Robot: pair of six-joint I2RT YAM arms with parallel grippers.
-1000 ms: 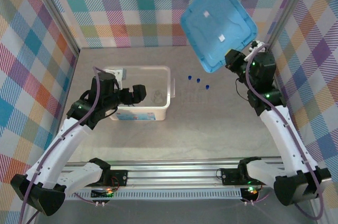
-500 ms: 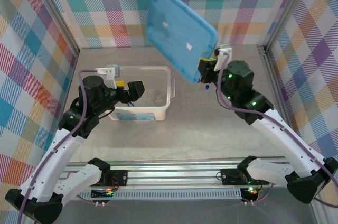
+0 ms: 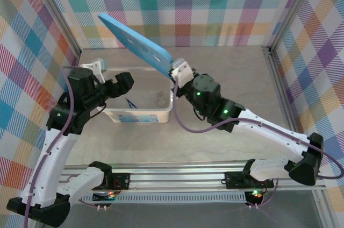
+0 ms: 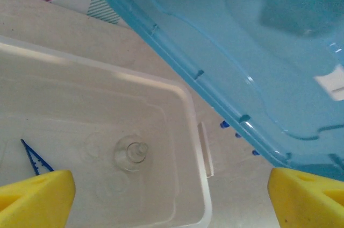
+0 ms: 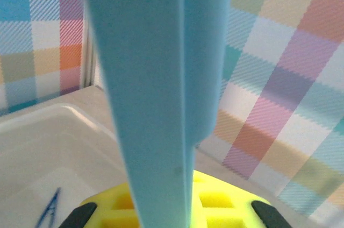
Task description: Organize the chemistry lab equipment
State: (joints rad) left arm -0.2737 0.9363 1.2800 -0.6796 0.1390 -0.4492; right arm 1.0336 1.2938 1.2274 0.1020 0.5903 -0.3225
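Left wrist view: my left gripper (image 4: pixel 171 198) hangs with its yellow fingertips (image 4: pixel 35 196) spread wide and nothing between them, directly over the translucent box (image 4: pixel 188 99). On the box floor below lie the dark blue tweezers (image 4: pixel 33 158), close to my left fingertip, and the round glass flask (image 4: pixel 131 152) nearer the middle, neck pointing up at the camera. Past the box's right wall, on the table (image 4: pixel 236 185), sit the blue-capped tubes (image 4: pixel 238 135). Three caps form a row running away from that wall, but the clear bodies are too faint to trace, so I cannot tell their long axis. Nearer than the tubes, the blue lid (image 4: pixel 258 40) slants overhead. In the top external view my right gripper (image 3: pixel 180 73) is clamped on the lid's lower edge just beside the box's right rim, and the lid rises up and leftward across the box. I judge the tubes are not yet boxed: they lie right of my free left gripper, beyond the wall and under the lid, and nearer my occupied right arm.
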